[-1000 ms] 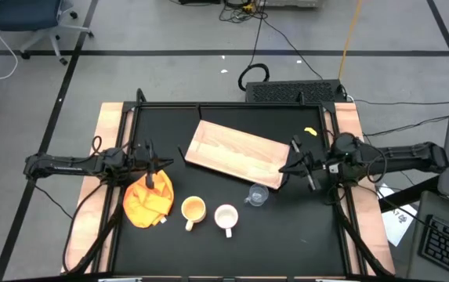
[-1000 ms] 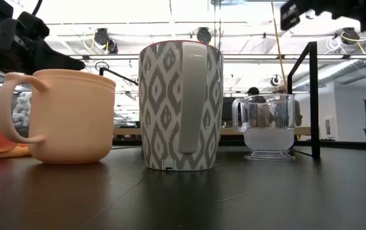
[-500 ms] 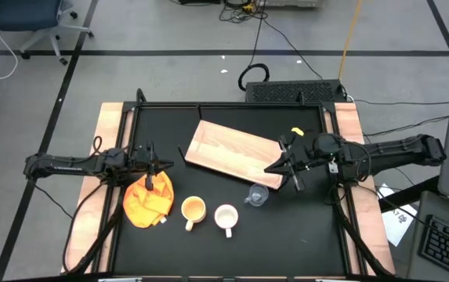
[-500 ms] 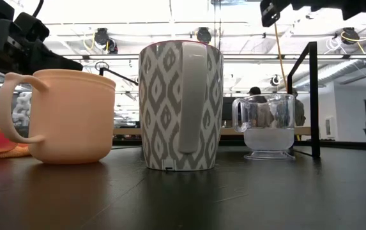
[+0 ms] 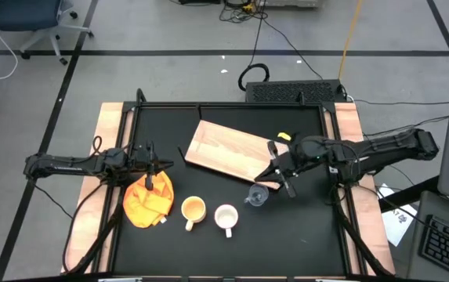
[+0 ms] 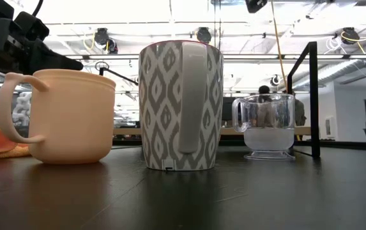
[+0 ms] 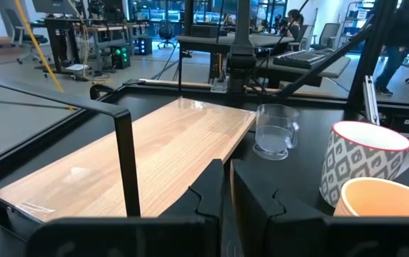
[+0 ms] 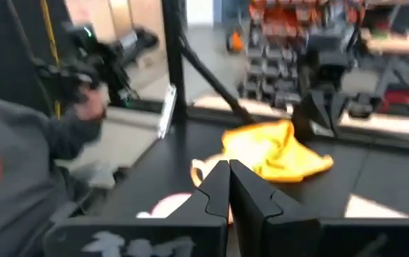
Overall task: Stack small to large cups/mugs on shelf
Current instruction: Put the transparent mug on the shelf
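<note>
In the high view the light-wood shelf board (image 5: pixel 236 150) lies flat and slantwise at mid-table. Nearer, a row stands on the black tabletop: the yellow-orange mug (image 5: pixel 193 210), the white patterned mug (image 5: pixel 226 217) and the clear glass cup (image 5: pixel 257 196). The low view shows all three upright: yellow-orange mug (image 6: pixel 64 118), white mug (image 6: pixel 181 105), glass cup (image 6: pixel 269 128). My right gripper (image 5: pixel 273 174) is shut and hovers over the board's right near corner, just beyond the glass cup. My left gripper (image 5: pixel 151 174), also shut, waits above the orange cloth (image 5: pixel 147 200).
The orange cloth lies crumpled left of the yellow-orange mug. A black frame (image 5: pixel 232 106) with upright posts borders the table's far and side edges; one post (image 6: pixel 312 96) stands behind the glass cup. Bare tabletop lies near the table's near edge and to the cups' right.
My right gripper has swung from the table's right edge toward the left, ending over the board's right near corner close to the glass cup. In the low view it has crossed leftward along the top. The cups, the board and my left arm have kept still.
</note>
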### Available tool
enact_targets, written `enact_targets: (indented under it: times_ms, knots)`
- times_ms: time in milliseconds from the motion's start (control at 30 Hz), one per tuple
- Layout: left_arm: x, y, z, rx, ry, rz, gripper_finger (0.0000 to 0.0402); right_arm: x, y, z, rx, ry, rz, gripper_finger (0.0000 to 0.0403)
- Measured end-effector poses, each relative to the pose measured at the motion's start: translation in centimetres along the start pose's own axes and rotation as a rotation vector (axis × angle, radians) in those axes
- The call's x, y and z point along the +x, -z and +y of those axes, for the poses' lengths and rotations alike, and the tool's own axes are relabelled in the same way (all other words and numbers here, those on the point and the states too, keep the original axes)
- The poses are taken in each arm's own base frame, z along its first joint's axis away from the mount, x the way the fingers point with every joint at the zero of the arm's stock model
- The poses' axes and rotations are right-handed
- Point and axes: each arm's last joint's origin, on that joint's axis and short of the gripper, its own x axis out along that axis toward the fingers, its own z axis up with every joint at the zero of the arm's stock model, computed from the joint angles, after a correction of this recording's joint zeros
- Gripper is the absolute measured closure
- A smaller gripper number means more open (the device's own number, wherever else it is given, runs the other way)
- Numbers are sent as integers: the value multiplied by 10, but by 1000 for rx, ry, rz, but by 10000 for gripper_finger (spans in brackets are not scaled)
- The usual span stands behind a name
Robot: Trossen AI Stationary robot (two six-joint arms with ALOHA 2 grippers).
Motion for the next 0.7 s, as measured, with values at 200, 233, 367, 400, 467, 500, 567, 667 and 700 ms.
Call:
enact_targets:
  times_ms: [200, 233, 367, 400, 467, 500, 567, 667, 700]
  knots:
    - [0, 0, 0, -8, 0, 4, 371, 11, -17, 1, 39, 156, 244, 403]
    - [0, 1, 0, -8, 0, 7, 371, 12, -19, 2, 46, 162, 272, 403]
    - [0, 1, 0, -8, -1, 9, 371, 19, -24, 3, 77, 157, 333, 403]
    - [0, 1, 0, -8, -1, 10, 371, 20, -23, 3, 82, 157, 343, 403]
    - [0, 1, 0, -11, -1, 9, 371, 21, -24, 3, 84, 158, 342, 403]
    - [0, 1, 0, -11, -1, 10, 371, 22, -23, 3, 85, 158, 344, 403]
    - [0, 1, 0, -11, -1, 10, 371, 21, -23, 3, 85, 158, 344, 403]
    - [0, 1, 0, -19, 0, 11, 371, 21, -23, 3, 99, 161, 351, 403]
    - [0, 1, 0, -25, -1, 12, 371, 21, -22, 3, 112, 165, 358, 403]
